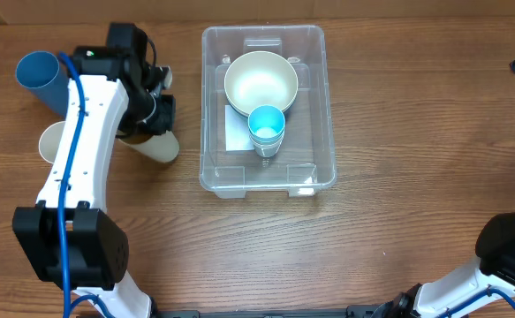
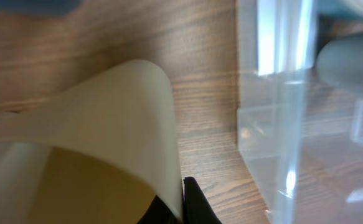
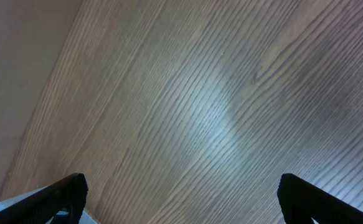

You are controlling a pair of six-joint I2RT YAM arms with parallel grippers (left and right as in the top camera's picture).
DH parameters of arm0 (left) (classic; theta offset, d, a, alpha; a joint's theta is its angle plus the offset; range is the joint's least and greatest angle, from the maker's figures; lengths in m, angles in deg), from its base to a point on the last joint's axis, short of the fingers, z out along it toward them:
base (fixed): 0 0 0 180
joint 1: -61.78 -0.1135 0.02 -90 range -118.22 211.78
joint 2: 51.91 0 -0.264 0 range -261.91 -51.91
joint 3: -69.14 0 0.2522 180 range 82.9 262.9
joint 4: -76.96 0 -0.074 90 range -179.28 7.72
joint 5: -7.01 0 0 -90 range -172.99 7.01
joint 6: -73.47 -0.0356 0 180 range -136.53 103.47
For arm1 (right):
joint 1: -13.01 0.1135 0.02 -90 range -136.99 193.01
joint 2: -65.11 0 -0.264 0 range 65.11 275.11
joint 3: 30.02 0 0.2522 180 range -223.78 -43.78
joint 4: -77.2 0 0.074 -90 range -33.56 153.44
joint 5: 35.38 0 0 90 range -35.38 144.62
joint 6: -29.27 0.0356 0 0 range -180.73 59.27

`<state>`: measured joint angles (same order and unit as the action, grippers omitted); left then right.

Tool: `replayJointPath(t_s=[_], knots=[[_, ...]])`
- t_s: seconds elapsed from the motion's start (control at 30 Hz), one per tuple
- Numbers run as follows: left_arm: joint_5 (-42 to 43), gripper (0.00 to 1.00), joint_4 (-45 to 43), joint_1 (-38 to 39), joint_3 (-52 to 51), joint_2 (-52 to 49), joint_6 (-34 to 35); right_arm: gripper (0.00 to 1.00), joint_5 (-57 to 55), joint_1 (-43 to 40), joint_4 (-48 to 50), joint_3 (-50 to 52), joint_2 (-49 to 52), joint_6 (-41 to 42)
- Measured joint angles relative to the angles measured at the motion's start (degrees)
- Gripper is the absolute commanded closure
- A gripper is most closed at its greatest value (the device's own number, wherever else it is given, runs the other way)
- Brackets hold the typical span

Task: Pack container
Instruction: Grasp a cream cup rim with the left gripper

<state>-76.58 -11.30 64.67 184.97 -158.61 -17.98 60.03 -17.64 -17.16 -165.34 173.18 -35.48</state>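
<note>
Overhead: the clear plastic container (image 1: 326, 106) sits mid-desk (image 1: 398, 238), holding a cream bowl (image 1: 261, 84) and nested blue cups (image 1: 267, 126). Left of the container, the left hand (image 1: 154, 124) meets a cream cup (image 1: 162, 148).

Left wrist view: that hand pinches the cup's thin wall at the lip, just beside the container's corner.

Right wrist view: the right hand (image 3: 190, 199) gapes wide over bare wood.

The cup looks light and crushable. The container looks stiff and slick, best gripped by its rim.
</note>
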Motion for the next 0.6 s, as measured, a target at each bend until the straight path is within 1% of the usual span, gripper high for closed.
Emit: replayJointPath(t_s=[0.1, 0.17, 0.27, 0.3, 0.37, 0.4, 0.43, 0.47, 0.5, 0.6], knots=[[0.0, 0.96, 3.63, 0.35, 6.97, 0.72, 0.0, 0.0, -0.02, 0.0, 0.02, 0.0, 0.0, -0.04], [-0.02, 0.96, 4.68, 0.63, 8.9, 2.25, 0.0, 0.0, -0.04, 0.0, 0.02, 0.0, 0.0, -0.02], [-0.07, 0.96, 6.27, 2.14, 11.87, 7.3, 0.02, 0.0, -0.04, 0.0, 0.02, 0.0, 0.0, 0.0], [-0.13, 0.96, 6.23, 4.33, 12.85, 10.64, 0.0, 0.0, -0.02, 0.0, 0.02, 0.0, 0.0, 0.0], [-0.5, 0.96, 4.39, 10.99, 13.84, 16.28, -0.07, 0.0, -0.07, 0.0, 0.07, 0.0, 0.02, -0.02], [-1.11, 0.96, 2.86, 16.44, 14.27, 19.45, -0.07, 0.0, -0.04, -0.02, 0.02, 0.0, 0.0, 0.0], [-1.25, 0.96, 2.36, 18.8, 14.53, 20.72, -0.11, 0.0, -0.02, 0.0, 0.02, 0.0, 0.0, -0.02], [-3.04, 0.96, 1.14, 23.87, 14.56, 22.47, -0.28, 0.0, -0.04, 0.0, 0.02, 0.0, 0.02, 0.0], [-4.26, 0.96, -0.28, 31.12, 14.73, 24.0, -0.7, 0.0, -0.04, 0.0, 0.02, 0.0, 0.0, 0.0], [-6.73, 0.96, -1.31, 41.42, 14.73, 23.39, -3.28, 0.0, -0.04, 0.0, 0.02, 0.0, 0.0, -0.02]])
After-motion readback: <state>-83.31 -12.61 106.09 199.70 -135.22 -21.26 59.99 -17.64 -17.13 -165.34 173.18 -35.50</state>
